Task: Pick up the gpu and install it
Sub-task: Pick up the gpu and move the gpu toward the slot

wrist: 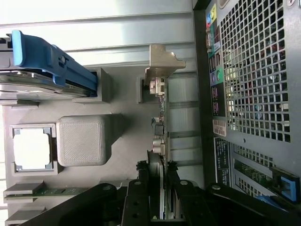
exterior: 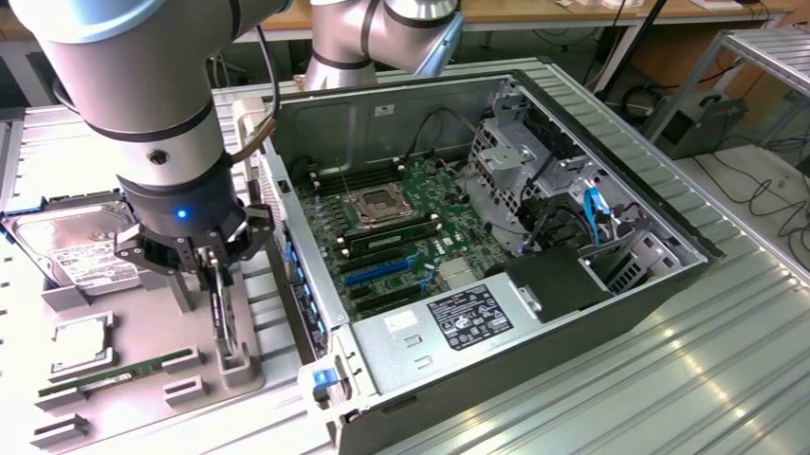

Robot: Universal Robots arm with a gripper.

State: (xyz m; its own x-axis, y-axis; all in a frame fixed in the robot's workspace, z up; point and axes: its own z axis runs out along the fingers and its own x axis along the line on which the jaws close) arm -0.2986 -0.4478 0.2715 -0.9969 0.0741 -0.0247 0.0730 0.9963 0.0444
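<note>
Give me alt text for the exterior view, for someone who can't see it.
A robot arm's end effector hangs at the top edge of a gpu standing on edge in a gray parts tray, beside an open computer case with its motherboard exposed.

Part of the gpu [wrist: 161, 113] behind the gripper [wrist: 157, 165]; hard drive [wrist: 33, 84] partly off-frame.

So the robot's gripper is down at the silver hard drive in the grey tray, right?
Not quite. The gripper is down at the gpu, the dark card standing on edge in the grey tray. The exterior view shows it. The silver hard drive lies apart, further to that view's left.
</note>
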